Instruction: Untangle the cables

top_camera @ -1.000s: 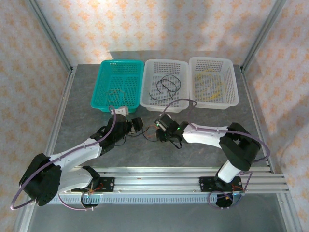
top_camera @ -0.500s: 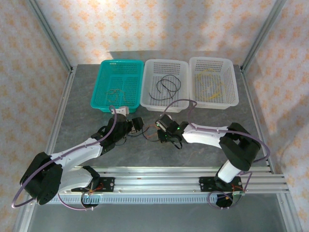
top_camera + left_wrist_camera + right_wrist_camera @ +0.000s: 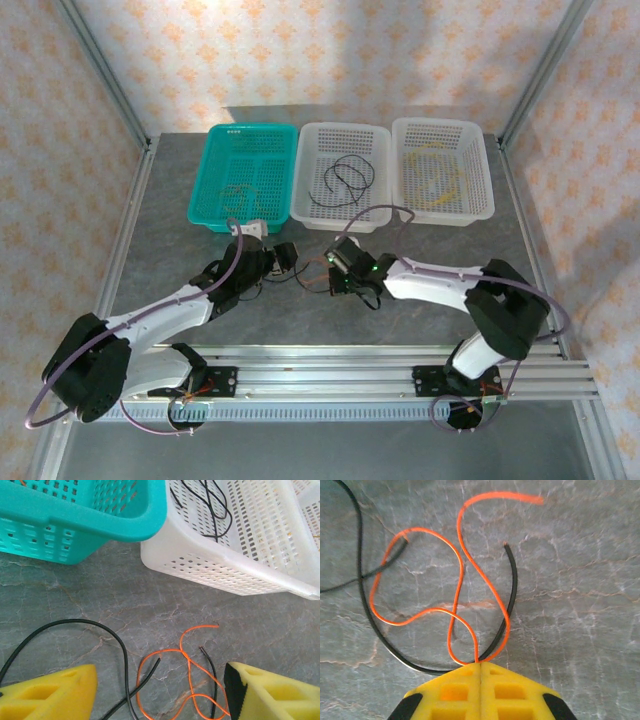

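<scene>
Three baskets line the far edge of the grey marbled table (image 3: 180, 260), touching side by side. They are a teal basket (image 3: 243, 128) on the left, a white basket (image 3: 345, 127) in the middle and a second white basket (image 3: 440, 123) on the right. A thin orange-brown cable (image 3: 237, 192) lies in the teal one, a looped black cable (image 3: 347, 180) in the middle one and a yellow cable (image 3: 440, 185) in the right one.

The tangle lies on the bare table in front of the teal and middle baskets, between the two grippers, with nothing covering it. It includes an orange cable (image 3: 426, 529), thin and bright, which bends in several loose loops that cross one another. Its free end points away from the right gripper (image 3: 479, 667).

A black table cable (image 3: 514, 582) curves in a U around those loops, passing just ahead of the right fingertips. Another black strand crosses the orange cable's left loop.

The right gripper's yellow pads are pressed together, and two orange strands run into the seam between them, so it is clamped on the orange cable. The left gripper (image 3: 160, 695) hangs low over the tangle from the other side. Its yellow pads stand wide apart with the cable ends between them, touching nothing.
</scene>
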`<state>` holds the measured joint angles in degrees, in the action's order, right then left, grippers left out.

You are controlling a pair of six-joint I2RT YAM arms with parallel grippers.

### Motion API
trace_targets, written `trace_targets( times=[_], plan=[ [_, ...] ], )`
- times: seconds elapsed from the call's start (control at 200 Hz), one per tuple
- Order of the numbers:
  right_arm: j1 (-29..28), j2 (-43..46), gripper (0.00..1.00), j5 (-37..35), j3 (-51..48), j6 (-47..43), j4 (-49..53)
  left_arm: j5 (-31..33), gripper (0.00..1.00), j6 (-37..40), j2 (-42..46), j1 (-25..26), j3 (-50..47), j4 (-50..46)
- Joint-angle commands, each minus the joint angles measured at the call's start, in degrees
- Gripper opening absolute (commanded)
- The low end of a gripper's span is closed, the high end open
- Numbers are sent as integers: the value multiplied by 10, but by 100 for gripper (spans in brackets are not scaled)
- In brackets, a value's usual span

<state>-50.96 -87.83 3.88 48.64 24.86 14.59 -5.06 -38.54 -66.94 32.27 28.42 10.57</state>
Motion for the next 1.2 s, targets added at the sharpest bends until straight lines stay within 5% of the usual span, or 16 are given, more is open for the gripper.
trace_targets(
  times=[0.0,0.456,0.811,1.196],
  plan=[
    [-3,49,0,-40,-7,9,-6,2,69,14,-10,4,20,21],
    [11,174,0,-123,56,-60,63,-88,69,67,3,5,42,74],
    [105,199,0,-12,141,-143,135,-175,76,162,15,4,125,54],
    [199,196,0,98,250,-154,202,-244,81,321,-52,5,293,-111]
  ],
)
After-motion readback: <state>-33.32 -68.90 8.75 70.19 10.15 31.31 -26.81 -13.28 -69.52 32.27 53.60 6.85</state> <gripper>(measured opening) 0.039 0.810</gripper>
